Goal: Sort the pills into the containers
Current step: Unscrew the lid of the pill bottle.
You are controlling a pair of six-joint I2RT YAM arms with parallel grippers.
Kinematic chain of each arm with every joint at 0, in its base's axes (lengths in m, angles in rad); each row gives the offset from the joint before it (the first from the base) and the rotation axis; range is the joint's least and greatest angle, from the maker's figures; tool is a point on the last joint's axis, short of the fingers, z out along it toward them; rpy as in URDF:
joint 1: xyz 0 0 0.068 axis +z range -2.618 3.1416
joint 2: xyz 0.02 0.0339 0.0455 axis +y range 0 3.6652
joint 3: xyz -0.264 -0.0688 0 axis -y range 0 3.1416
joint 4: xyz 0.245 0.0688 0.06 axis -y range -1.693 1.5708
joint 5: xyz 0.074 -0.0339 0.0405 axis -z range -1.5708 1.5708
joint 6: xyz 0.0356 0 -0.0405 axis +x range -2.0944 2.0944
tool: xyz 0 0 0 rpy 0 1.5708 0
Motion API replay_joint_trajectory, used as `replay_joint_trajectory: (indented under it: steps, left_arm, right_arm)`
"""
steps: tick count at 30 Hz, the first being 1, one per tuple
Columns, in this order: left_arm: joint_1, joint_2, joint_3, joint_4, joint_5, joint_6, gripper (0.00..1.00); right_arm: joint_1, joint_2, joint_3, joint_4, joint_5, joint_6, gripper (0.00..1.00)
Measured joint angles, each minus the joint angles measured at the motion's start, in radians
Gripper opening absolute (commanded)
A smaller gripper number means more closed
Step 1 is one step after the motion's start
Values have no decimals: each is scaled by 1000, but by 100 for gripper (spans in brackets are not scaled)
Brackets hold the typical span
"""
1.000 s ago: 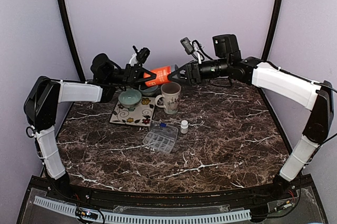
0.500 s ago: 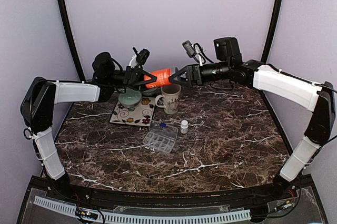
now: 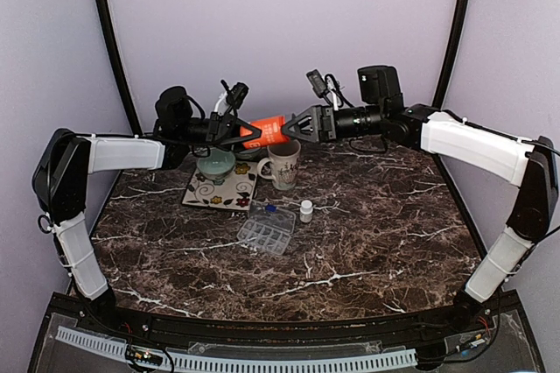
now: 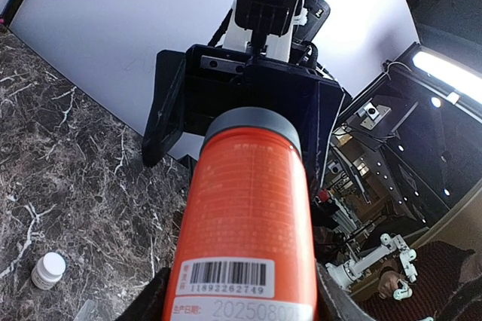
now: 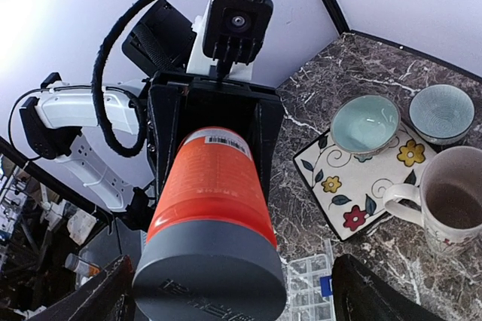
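Held level above the table, the orange pill bottle sits clenched in the left hand; the right hand gapes around its grey cap. Rigid, light, probably slick: grip the cap squarely.

Orange bottle held; right fingers flank grey cap; white vial near table centre.

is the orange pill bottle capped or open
Capped. A grey cap covers the end of the orange pill bottle facing the right gripper.
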Motion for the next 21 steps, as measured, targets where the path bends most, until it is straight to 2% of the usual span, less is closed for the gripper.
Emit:
replay_joint_trajectory:
  steps: [8, 21]
  left_arm:
    - [0, -10, 0, -59, -16, 58, 13]
    - [-2, -66, 1, -253, -60, 232, 13]
  right_arm:
    - [-11, 0, -24, 65, -32, 122, 91]
    - [-15, -1, -32, 116, -57, 273, 90]
